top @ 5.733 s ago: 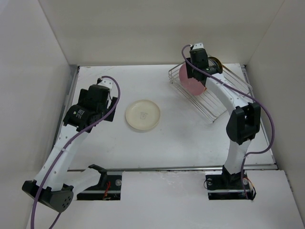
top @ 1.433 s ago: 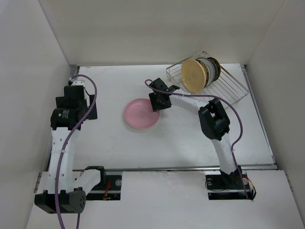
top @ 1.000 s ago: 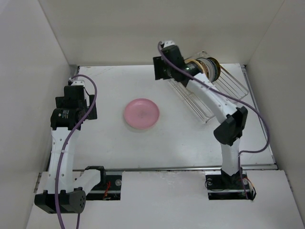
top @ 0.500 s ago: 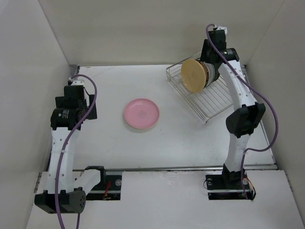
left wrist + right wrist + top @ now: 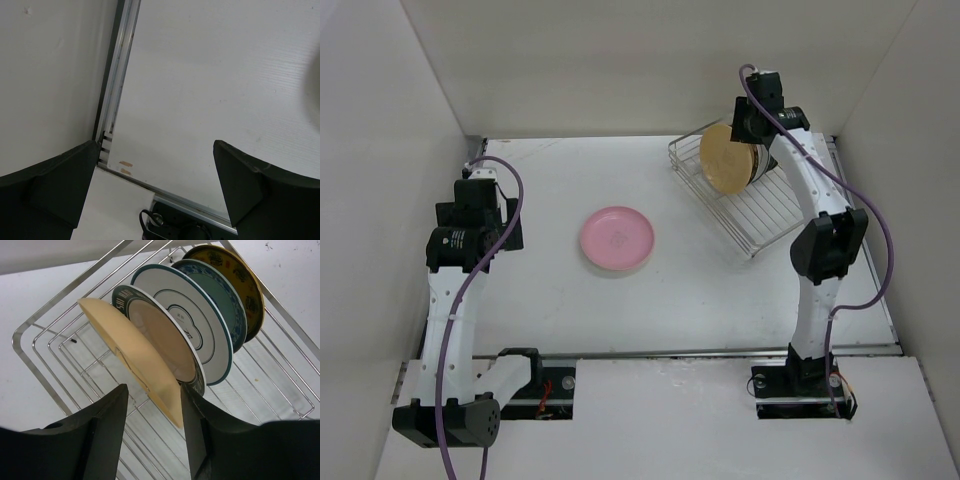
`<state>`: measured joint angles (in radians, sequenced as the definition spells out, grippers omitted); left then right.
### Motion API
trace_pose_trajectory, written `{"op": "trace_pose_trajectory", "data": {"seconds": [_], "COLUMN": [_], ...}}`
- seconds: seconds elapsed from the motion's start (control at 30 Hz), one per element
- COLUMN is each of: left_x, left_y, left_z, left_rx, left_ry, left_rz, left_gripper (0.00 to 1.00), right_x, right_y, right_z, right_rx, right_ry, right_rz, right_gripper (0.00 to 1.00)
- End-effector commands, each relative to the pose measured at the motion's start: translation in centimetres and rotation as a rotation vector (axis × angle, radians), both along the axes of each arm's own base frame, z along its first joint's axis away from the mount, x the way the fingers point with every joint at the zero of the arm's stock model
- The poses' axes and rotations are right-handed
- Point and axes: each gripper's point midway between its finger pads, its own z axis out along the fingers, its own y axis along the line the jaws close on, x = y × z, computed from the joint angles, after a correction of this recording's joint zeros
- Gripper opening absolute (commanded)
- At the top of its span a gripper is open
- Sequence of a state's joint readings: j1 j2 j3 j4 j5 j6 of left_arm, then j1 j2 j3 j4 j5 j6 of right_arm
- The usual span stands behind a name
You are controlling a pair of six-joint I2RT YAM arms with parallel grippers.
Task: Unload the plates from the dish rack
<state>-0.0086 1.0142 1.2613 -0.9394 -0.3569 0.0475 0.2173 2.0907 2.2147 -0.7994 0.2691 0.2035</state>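
Five plates [image 5: 200, 335] are kept upright by dividers of the rack [image 5: 775, 210]. The right tool [image 5: 154, 390] is spread astride the rim of the tan plate [image 5: 135, 360], seemingly for pinching. A pink plate [image 5: 618, 238] is laid flat on the table [image 5: 700, 290]; the left tool [image 5: 155, 155] is spread, idle.

Far right; plates [image 5: 725, 160] in dish rack [image 5: 775, 212]

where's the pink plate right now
In the top view the pink plate lies flat on the table near its middle, to the left of the dish rack and clear of it.
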Motion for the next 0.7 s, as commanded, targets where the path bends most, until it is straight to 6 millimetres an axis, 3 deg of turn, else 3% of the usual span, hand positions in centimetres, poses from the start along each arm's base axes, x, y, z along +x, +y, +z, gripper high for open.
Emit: {"op": "trace_pose_trajectory", "data": {"seconds": [0.0,0.13,0.33,0.47,0.5,0.67], "left_x": [0.2,0.2,0.3,0.3,0.3,0.3], "left_y": [0.5,0.5,0.6,0.6,0.6,0.6], "left_z": [1.3,1.3,1.0,1.0,1.0,1.0], "left_rx": [0.019,0.019,0.013,0.013,0.013,0.013], "left_ry": [-0.034,-0.034,-0.024,-0.024,-0.024,-0.024], "left_rz": [0.014,0.014,0.017,0.017,0.017,0.017], "left_gripper": [1.0,1.0,1.0,1.0,1.0,1.0], "right_x": [1.3,1.7,1.6,1.6,1.6,1.4], "right_y": [-0.2,-0.3,0.1,-0.1,-0.1,-0.8], "right_z": [0.7,-1.1,-1.5,-1.8,-1.8,-1.5], "right_rx": [-0.024,-0.037,-0.03,-0.037,-0.037,-0.069], "right_ry": [-0.045,-0.015,-0.002,-0.001,-0.001,-0.005], "right_rz": [0.01,0.002,0.028,0.02,0.02,-0.002], "right_gripper": [0.52,0.48,0.44,0.33,0.26,0.08]}}
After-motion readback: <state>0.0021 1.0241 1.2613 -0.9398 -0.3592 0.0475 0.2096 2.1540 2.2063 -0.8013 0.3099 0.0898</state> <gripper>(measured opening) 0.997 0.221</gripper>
